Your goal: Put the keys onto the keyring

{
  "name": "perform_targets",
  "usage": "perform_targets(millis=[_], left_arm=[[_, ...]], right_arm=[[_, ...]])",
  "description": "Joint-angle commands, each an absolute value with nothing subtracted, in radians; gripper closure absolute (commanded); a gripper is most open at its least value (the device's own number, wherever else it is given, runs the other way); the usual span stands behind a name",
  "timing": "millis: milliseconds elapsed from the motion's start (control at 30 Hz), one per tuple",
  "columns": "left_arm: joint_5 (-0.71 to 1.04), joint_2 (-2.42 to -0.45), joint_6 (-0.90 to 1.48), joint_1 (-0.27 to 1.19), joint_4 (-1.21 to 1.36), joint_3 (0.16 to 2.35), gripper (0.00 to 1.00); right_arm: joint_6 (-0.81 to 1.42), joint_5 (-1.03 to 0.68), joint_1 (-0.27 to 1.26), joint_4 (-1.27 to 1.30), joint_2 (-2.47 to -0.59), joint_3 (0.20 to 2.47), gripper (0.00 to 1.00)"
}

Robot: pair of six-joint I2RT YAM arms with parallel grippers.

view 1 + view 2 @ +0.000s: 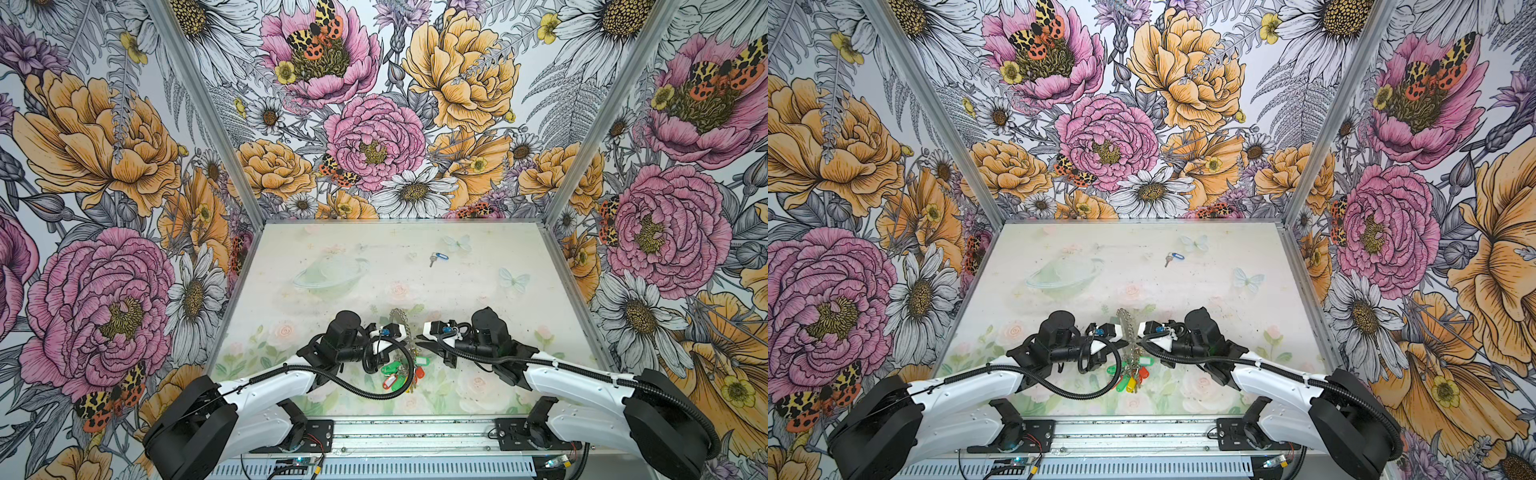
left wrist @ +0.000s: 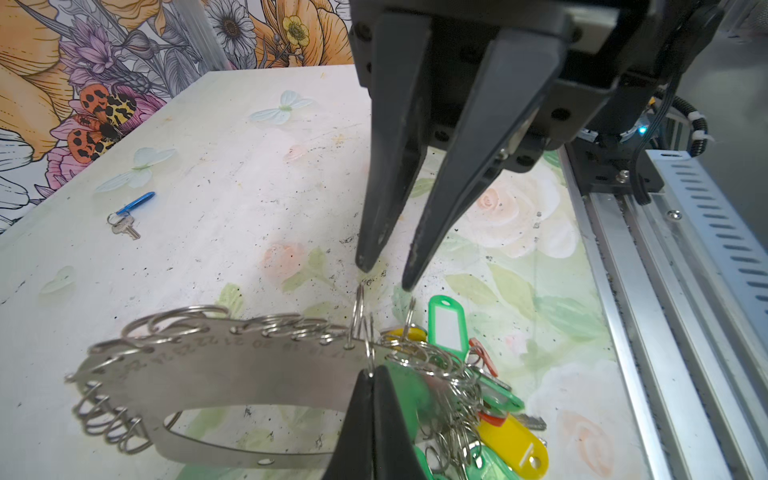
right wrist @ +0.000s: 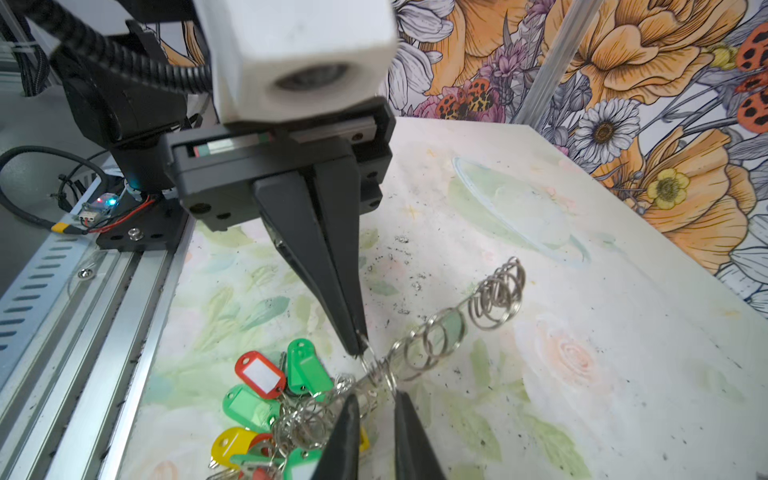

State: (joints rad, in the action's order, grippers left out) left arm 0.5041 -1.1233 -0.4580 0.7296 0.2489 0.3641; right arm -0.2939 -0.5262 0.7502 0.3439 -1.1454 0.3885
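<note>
The keys, one small silvery key on a blue tag, lie alone far back on the table, apart from both grippers; they also show in the left wrist view. The keyring, a flat grey oval band edged with small wire rings, is held off the table between the arms. My left gripper is shut on one wire ring at the band's edge. My right gripper faces it, its fingers a little apart, with the tips at the band's wire rings.
A bunch of keys with green, red and yellow tags hangs from the keyring's near end onto the table. A metal rail runs along the front edge. Flowered walls close in the other sides.
</note>
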Motion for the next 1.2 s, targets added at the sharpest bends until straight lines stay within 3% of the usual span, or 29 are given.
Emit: perform_targets(millis=[0, 1167], left_arm=[[0.502, -1.106, -0.482, 0.741, 0.247, 0.385, 1.00], [0.544, -1.123, -0.485, 0.760, 0.247, 0.394, 1.00]], right_arm=[[-0.314, -0.549, 0.760, 0.335, -1.154, 0.418, 0.84], [-0.337, -0.546, 0.788, 0.430, -1.194, 0.426, 0.83]])
